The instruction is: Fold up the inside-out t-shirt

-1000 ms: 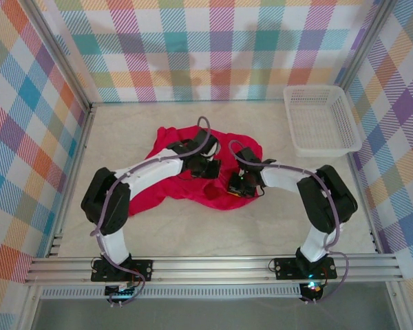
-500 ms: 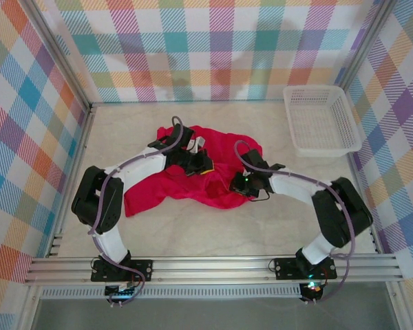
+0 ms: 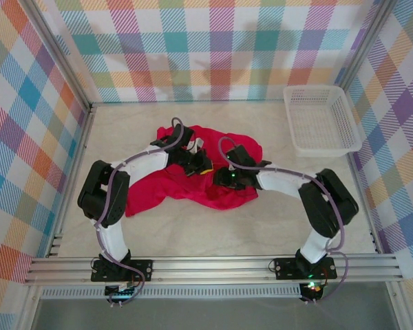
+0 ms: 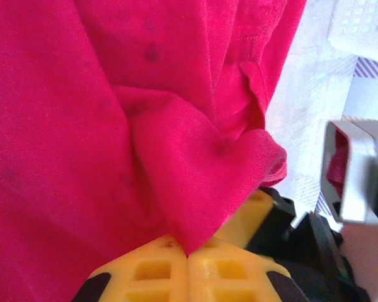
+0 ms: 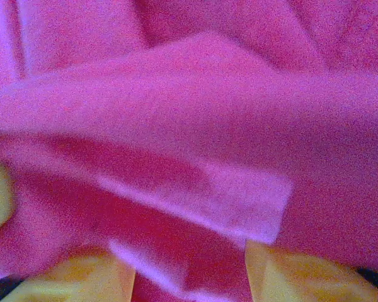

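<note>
— What's on the table (image 3: 193,230)?
— The inside-out t-shirt (image 3: 151,194), crumpled, spreading from the centre toward 9 o'clock. A white basket (image 3: 321,118) sits well apart at 2 o'clock.
— The left fingers (image 4: 188,269)?
— On the shirt's middle, pressed together, pinching a pointed fold of red cloth that fans out toward 12 o'clock.
— The right fingers (image 3: 228,180)?
— Near the left ones, at their 4 o'clock, over the shirt's near edge. Spread apart; a loose fold lies between the yellow pads (image 5: 302,277).
</note>
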Controlling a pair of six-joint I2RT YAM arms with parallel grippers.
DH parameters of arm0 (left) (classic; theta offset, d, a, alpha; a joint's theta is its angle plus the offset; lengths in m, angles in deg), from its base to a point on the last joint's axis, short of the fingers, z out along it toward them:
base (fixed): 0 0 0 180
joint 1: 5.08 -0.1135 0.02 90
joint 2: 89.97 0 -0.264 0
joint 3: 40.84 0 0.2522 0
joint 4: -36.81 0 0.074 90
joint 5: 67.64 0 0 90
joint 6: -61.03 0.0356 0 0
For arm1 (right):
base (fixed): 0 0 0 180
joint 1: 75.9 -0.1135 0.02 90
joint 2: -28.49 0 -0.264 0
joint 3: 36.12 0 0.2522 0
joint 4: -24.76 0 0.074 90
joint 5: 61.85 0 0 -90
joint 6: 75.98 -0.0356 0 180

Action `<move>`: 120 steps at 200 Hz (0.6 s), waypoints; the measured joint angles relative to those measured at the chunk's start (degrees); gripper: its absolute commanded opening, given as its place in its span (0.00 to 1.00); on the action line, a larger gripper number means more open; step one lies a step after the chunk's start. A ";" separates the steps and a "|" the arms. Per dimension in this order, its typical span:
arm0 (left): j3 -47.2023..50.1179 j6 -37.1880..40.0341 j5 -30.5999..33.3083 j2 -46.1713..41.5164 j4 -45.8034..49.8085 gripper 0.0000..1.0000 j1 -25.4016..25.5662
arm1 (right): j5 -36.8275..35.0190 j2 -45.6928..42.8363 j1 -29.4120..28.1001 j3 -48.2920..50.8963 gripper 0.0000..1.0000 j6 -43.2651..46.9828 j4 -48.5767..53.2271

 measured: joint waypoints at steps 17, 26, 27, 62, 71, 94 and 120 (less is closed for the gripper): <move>-0.04 0.00 -0.11 0.00 0.02 0.00 -0.90 | -1.38 1.55 0.00 -2.05 0.02 0.74 0.26; -0.09 0.00 -0.11 0.00 0.02 0.00 -1.36 | -1.84 1.51 0.00 -3.17 0.00 0.96 1.31; -0.11 0.00 -0.11 0.00 0.07 0.00 -1.42 | -1.84 1.49 0.00 -3.28 0.00 0.96 1.44; -2.49 0.92 -0.07 0.00 2.12 0.00 -2.86 | 1.18 -3.13 0.00 -7.23 0.00 1.79 8.22; -3.43 1.40 -0.17 0.04 2.75 0.00 -3.15 | 3.61 -5.79 0.00 -7.61 0.00 1.88 9.81; -5.31 2.21 -3.28 0.09 3.15 0.00 -3.34 | 11.04 -13.22 1.03 -7.52 0.00 1.73 9.73; -5.95 2.19 -5.53 0.09 2.60 0.00 -3.06 | 21.44 -16.94 6.36 -2.80 0.00 -0.98 2.36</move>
